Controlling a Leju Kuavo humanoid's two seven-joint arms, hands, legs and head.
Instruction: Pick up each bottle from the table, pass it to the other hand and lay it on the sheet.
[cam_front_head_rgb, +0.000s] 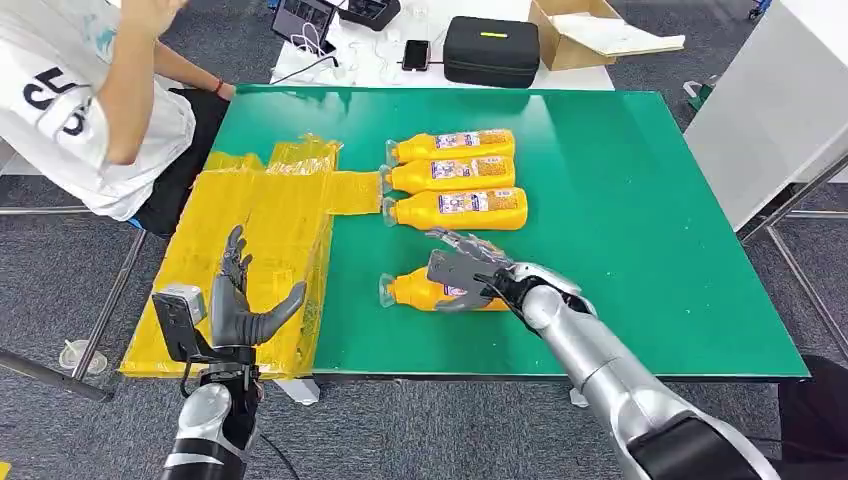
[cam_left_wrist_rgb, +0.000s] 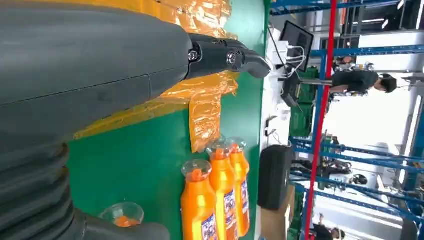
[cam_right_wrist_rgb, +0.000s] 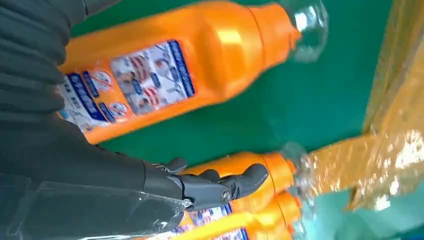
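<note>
Four orange bottles lie on the green table (cam_front_head_rgb: 640, 250), and the nearest bottle (cam_front_head_rgb: 412, 290) sits alone toward the front edge, directly under the right hand (cam_front_head_rgb: 462, 268). That hand hovers over the bottle's body with its fingers spread and nothing visibly held; whether any finger already touches the plastic I cannot tell, since in the right wrist view the bottle passes just beside the palm with green showing between it and the fingers. The bottle's long axis runs across the table, its clear cap pointing toward the yellow sheet (cam_front_head_rgb: 270, 230) and its base toward the right arm, so the fingers would have to close across the label section, over the narrow width. The right hand is plainly the nearer one. The left hand (cam_front_head_rgb: 243, 300) is raised over the near part of the sheet, palm sideways and open, holding nothing, well apart from the bottle. It looks placed to receive, so I judge the step in hand to be the pick-up before the handover. Farther back, the three other bottles (cam_front_head_rgb: 455, 178) lie side by side in a row, caps also toward the sheet, one cap just meeting a strip of it. Beyond the sheet's far corner a person (cam_front_head_rgb: 90, 100) leans at the table's edge.
</note>
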